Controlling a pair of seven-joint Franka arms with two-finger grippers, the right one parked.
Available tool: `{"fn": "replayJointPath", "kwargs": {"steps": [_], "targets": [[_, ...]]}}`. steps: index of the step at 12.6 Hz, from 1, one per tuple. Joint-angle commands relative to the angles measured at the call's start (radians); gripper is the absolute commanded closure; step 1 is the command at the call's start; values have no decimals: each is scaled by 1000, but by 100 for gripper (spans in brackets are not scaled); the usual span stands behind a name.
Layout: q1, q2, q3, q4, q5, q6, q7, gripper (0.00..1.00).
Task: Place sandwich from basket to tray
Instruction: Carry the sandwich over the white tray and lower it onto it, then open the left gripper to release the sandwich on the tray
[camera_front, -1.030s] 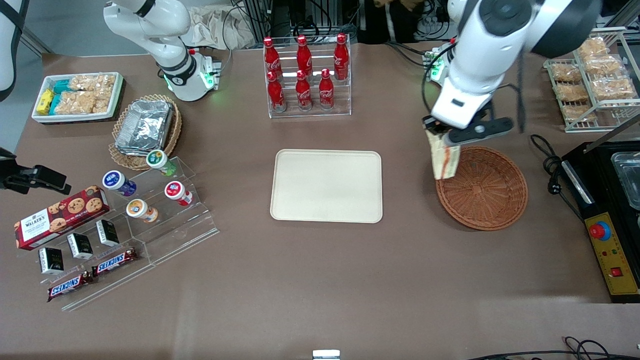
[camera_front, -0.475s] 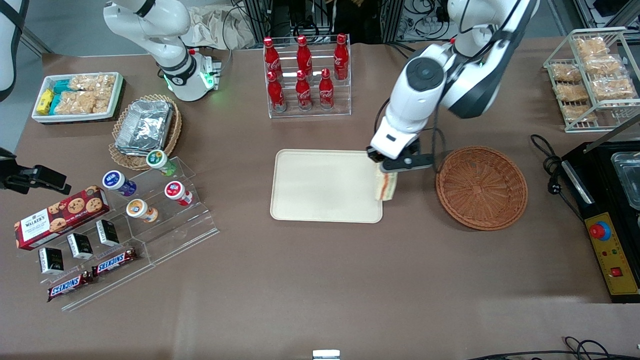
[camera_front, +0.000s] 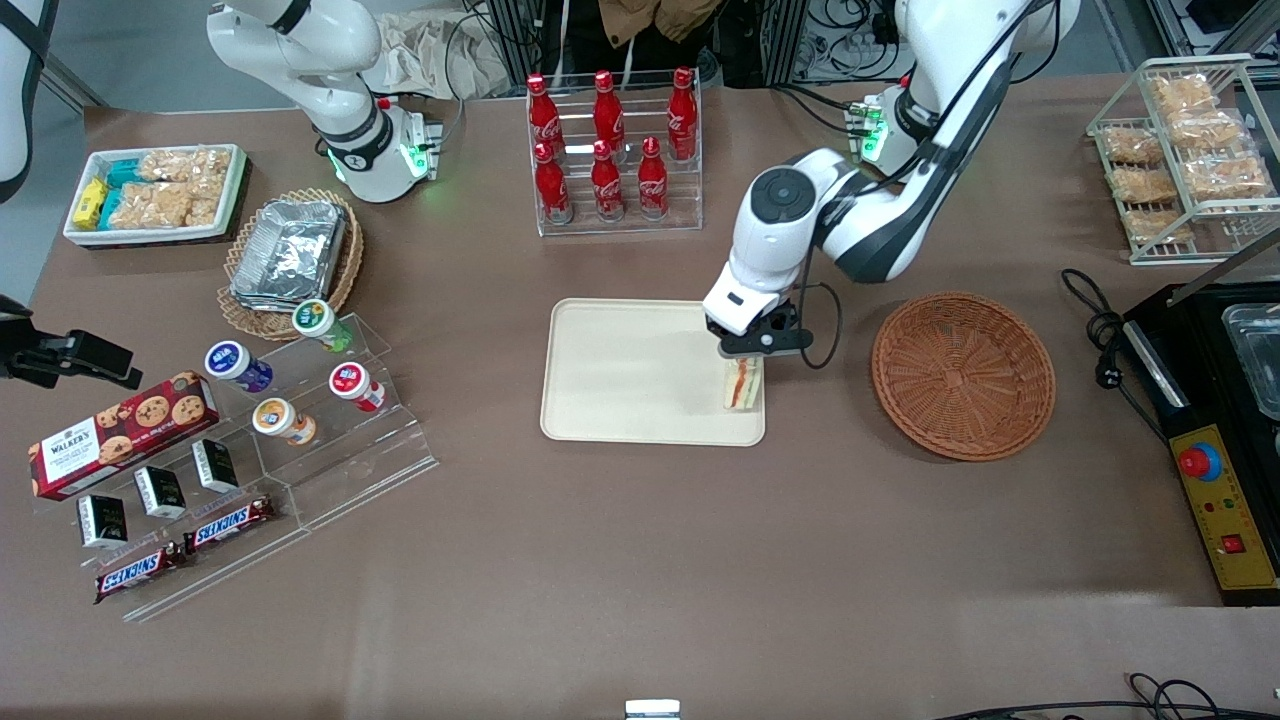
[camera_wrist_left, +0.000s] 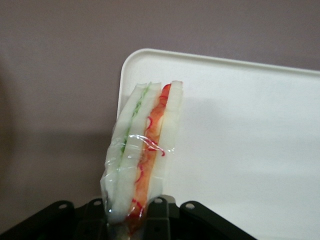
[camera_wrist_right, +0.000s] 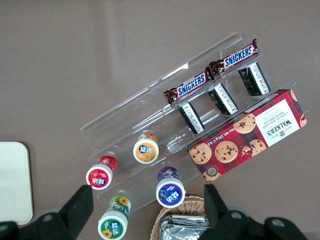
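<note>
My left gripper (camera_front: 748, 352) is shut on the wrapped sandwich (camera_front: 743, 384), a white wedge with orange-red and green layers. It holds the sandwich over the cream tray (camera_front: 620, 370), at the tray's edge nearest the basket. In the left wrist view the sandwich (camera_wrist_left: 142, 150) stands between the fingers (camera_wrist_left: 159, 220) above the tray's corner (camera_wrist_left: 240, 125). The reddish-brown wicker basket (camera_front: 963, 375) lies beside the tray toward the working arm's end and holds nothing.
A rack of red cola bottles (camera_front: 612, 150) stands farther from the front camera than the tray. A tan basket with foil containers (camera_front: 290, 255), a white snack bin (camera_front: 155, 192) and an acrylic stand with snacks (camera_front: 250, 440) lie toward the parked arm's end. A black appliance (camera_front: 1225, 420) sits beside the basket.
My left gripper has carried the sandwich from above the basket's rim across to the tray's edge and come lower over the tray. The basket now holds nothing.
</note>
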Motion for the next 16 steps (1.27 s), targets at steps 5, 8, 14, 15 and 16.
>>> {"fn": "replayJointPath", "kwargs": {"steps": [5,8,14,15,16], "targets": [[-20,115,-3,37,141,31,-77,21],[-28,119,0,37,172,29,-82,0],[-21,50,-3,154,79,-152,-115,0],[-20,32,-3,219,43,-237,-112,0],[-20,15,-3,281,8,-304,-114,0]]}}
